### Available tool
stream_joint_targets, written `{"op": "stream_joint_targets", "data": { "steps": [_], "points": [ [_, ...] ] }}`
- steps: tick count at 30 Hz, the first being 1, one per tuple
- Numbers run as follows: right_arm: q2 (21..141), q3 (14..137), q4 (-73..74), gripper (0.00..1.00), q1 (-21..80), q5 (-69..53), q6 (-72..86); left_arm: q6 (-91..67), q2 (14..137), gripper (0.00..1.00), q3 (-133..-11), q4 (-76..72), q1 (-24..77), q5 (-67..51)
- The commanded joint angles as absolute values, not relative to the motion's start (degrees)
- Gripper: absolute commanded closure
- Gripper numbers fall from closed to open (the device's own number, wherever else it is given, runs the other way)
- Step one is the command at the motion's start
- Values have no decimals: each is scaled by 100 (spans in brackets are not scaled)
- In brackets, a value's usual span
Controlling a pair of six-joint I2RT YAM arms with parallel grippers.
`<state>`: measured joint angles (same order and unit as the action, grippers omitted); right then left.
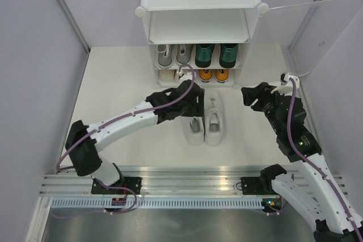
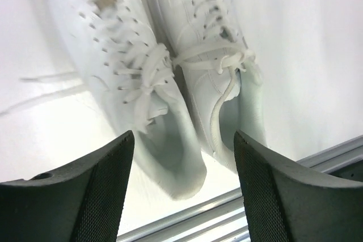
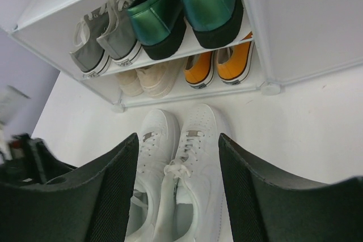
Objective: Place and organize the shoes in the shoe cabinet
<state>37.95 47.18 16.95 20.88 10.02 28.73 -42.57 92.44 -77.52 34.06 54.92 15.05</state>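
Mid-bench, before shoe cabinet [image 1: 198, 24]: white sneakers [image 1: 205, 124] lie paired beneath left gripper [image 1: 191, 99], splayed wide, holding nothing. Right gripper [image 1: 253, 98] beside pair toward right edge, likewise splayed, empty.

Pale lilac wall panels [image 1: 28, 55] close in three sides, with grey strips [image 1: 67, 12] at the joints. White matte table [image 1: 119, 83]. Light is even and diffuse, shadows soft. Aluminium rail [image 1: 187, 177] along the near edge, slotted grey channel [image 1: 187, 202] beneath it.
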Motion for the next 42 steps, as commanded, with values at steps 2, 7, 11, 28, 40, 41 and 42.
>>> {"op": "stream_joint_targets", "data": {
  "steps": [2, 7, 11, 28, 40, 41, 42],
  "points": [
    [4042, 4641, 1556, 36, 2092, 283, 2865, -3324, 8228, 23, -7884, 3990, 5441, 2512],
    [4411, 4307, 1196, 32, 2223, -982, 3093, -2375, 7217, 19, -7901, 4279, 5414, 3336],
    [4500, 4000, 1002, 29, 2853, -783, 3155, -1891, 6558, 10, -7586, 4368, 5362, 4408],
    [6723, 4508, 949, 11, 5766, 2003, 3261, -1714, 5731, 1, -5994, 3797, 4008, 3920],
    [8164, 5229, 958, 9, 5774, 2504, 3260, -1679, 5441, 2, -5906, 3735, 4008, 3718],
    [8339, 5247, 958, 9, 5774, 2574, 3374, -1670, 5432, 2, -5906, 3735, 4008, 3709],
    [8419, 5256, 958, 9, 5783, 2619, 3418, -1670, 5414, 2, -5906, 3744, 4008, 3709]
  ]
}}
